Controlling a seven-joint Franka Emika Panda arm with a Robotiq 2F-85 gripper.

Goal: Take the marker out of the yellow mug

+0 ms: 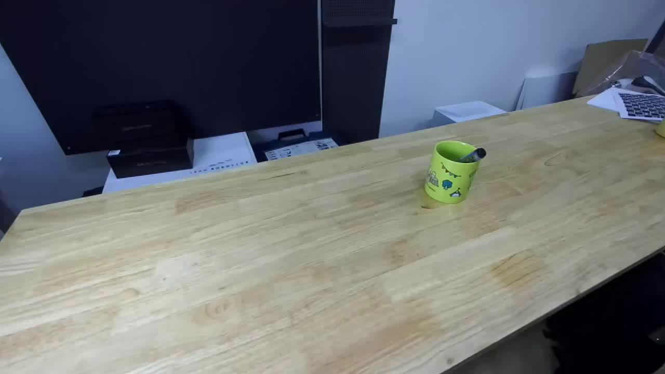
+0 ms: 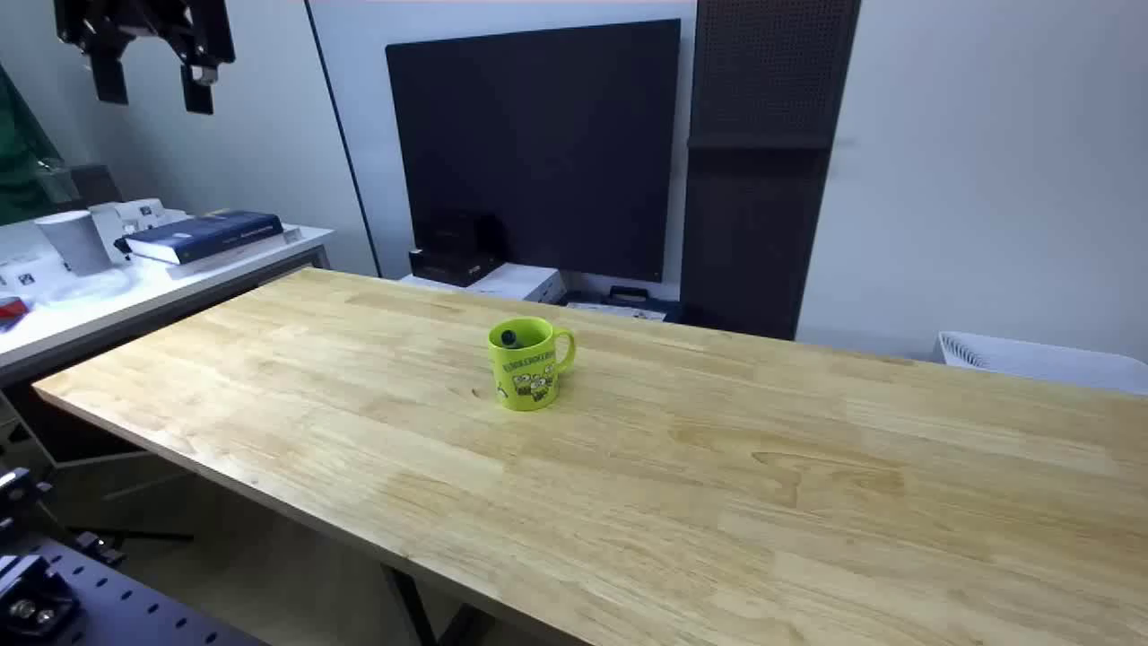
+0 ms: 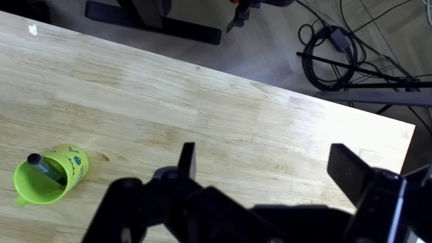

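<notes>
My tool (image 2: 154, 94) is cut off by the top edge in an exterior view; jaws spread wide apart, holding nothing. Marker (image 3: 48, 170) leans inside the yellow mug (image 1: 448, 176), dark end at the rim; its lower part is hidden by the mug wall in both exterior views. Handle (image 3: 22, 201) mostly hidden behind the mug body in my wrist view. Mug upright on the bench (image 3: 219, 118); marker well apart from and below my tool, near that view's left edge.
</notes>
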